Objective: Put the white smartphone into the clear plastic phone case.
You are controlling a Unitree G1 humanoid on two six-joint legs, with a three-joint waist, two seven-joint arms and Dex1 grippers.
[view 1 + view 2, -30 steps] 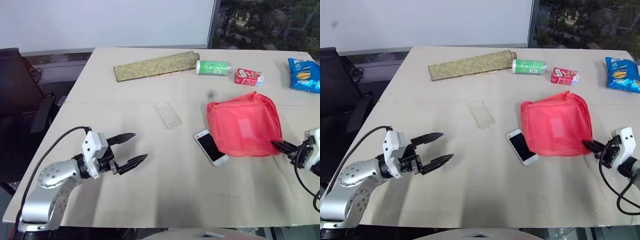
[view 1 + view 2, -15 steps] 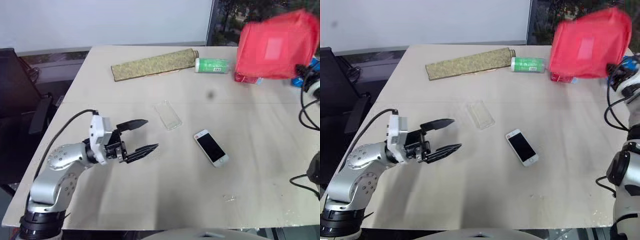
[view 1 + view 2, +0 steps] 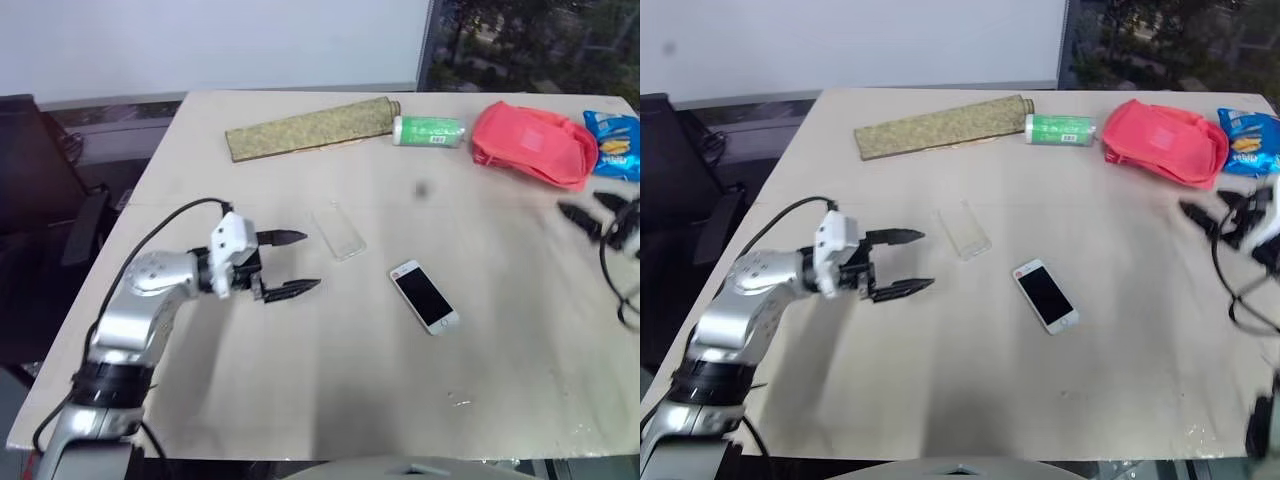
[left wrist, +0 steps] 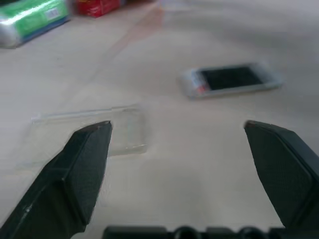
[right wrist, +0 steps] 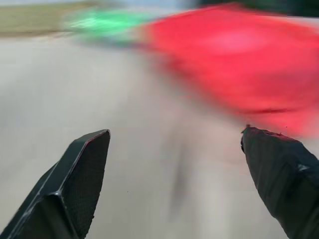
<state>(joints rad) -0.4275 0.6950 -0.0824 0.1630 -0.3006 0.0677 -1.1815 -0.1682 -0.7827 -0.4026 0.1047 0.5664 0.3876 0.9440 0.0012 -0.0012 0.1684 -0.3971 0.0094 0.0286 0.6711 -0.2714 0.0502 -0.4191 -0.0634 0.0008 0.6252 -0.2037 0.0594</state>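
The left gripper [image 3: 297,263] stands wide open with nothing between its black fingers, aimed along the table toward the clear plastic phone case [image 3: 338,231], which lies flat near the table's middle, just beyond the upper fingertip at about two o'clock from it. In the left wrist view the clear plastic phone case [image 4: 87,135] sits partly behind one finger while the white smartphone [image 4: 229,79] lies farther off, roughly on the line between the two fingers; the open jaws look readied for a pickup, though which of the two it means to take cannot be told. The white smartphone [image 3: 424,296] rests screen up, at about four o'clock from the case and near it but apart, so nothing is yet joined. The left arm reaches low over the table from seven o'clock, forearm nearly level, wrist turned so one finger lies farther up the table than the other. The right gripper [image 3: 1220,218] hovers at the table's three o'clock edge, also spread wide and empty, its fingers pointing inward toward the table; the red pouch [image 3: 532,142] lies slumped at one o'clock, clear of the working area, probably put there to free the space around the phone. Beside it along the far edge lie a green can [image 3: 428,131], a rolled olive mat [image 3: 312,130] and a blue snack bag [image 3: 616,143].
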